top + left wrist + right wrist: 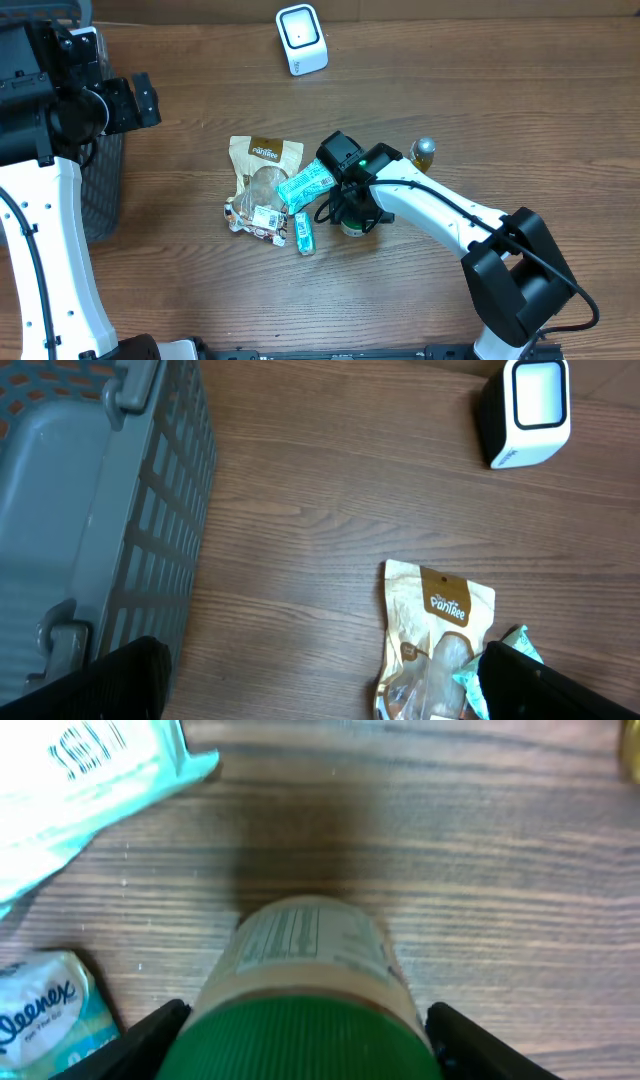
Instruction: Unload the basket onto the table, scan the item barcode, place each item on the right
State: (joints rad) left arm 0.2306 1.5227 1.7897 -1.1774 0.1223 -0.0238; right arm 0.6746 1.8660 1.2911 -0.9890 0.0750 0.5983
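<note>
Reading this as the pick step: right gripper (305,1045) down over the green-lidded jar (310,960), fingers (150,1035) flanking the lid on either side and set part-way in. Contact with the lid not confirmable from here, so not calling it held. Jar apparently upright near the middle of the table (520,90), just right of the teal packet (305,185) and the tissue pack (304,232), brown snack pouch (262,165) beyond those toward the left edge. Left gripper (330,695) spread wide, holding nothing, up beside the grey basket (100,510) at the left edge. Next move, as a judgement: firm up the grip on the lid, lift straight, carry to the white scanner (301,38) at the far edge, then rotate to present the printed code to its window. Calls for a firm squeeze, given a smooth round lid likely to slip or twist in the fingers. Hidden or unclear: jar almost entirely under the wrist in the overhead view; lower body out of sight in the right wrist view; barcode not located, only a blurred text panel on the label; small yellowish bottle (424,152) just behind the arm, label unreadable.
</note>
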